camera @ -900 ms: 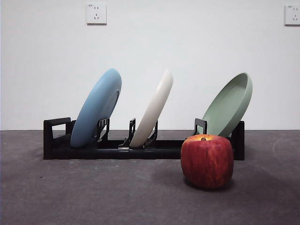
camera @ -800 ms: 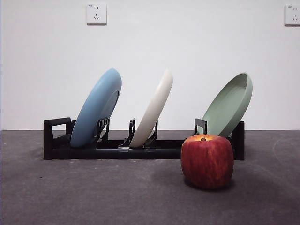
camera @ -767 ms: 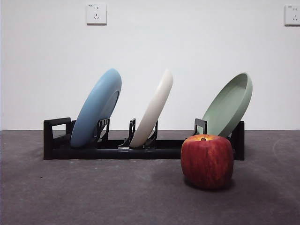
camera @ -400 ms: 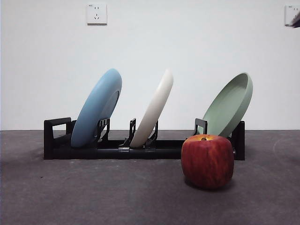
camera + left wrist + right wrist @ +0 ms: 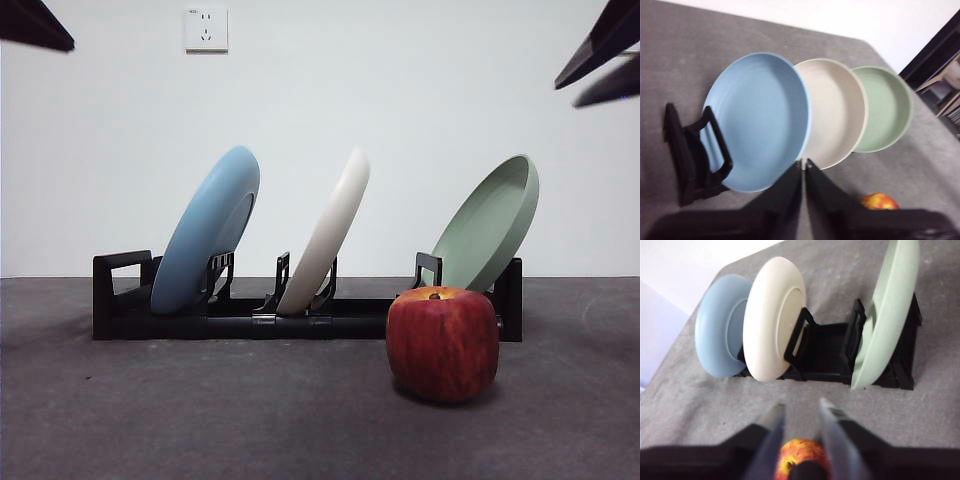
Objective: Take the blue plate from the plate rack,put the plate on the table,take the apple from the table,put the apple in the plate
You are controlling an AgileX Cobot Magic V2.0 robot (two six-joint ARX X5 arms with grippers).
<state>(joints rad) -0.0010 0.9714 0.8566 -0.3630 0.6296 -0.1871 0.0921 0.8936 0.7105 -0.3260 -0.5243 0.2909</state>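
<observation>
The blue plate (image 5: 205, 232) leans in the left slot of the black plate rack (image 5: 118, 296). The red apple (image 5: 442, 343) stands on the dark grey table (image 5: 200, 410) in front of the rack's right end. My left gripper (image 5: 803, 163) hovers high above the table, off the blue plate's (image 5: 760, 120) hollow face, jaws shut and empty; in the front view it is a black tip at the top left (image 5: 35, 25). My right gripper (image 5: 801, 404) is open and empty, high over the apple (image 5: 800, 457), facing the plates' backs; its two jaws show at the top right (image 5: 600, 72).
A cream-white plate (image 5: 325, 232) stands in the rack's middle slot and a sage-green plate (image 5: 488, 225) leans at its right end, just behind the apple. Bare table lies in front of the rack to the left of the apple. A white wall rises behind.
Both arms have come into the front view's top corners, the right one first. The plates, rack and apple have not moved.
</observation>
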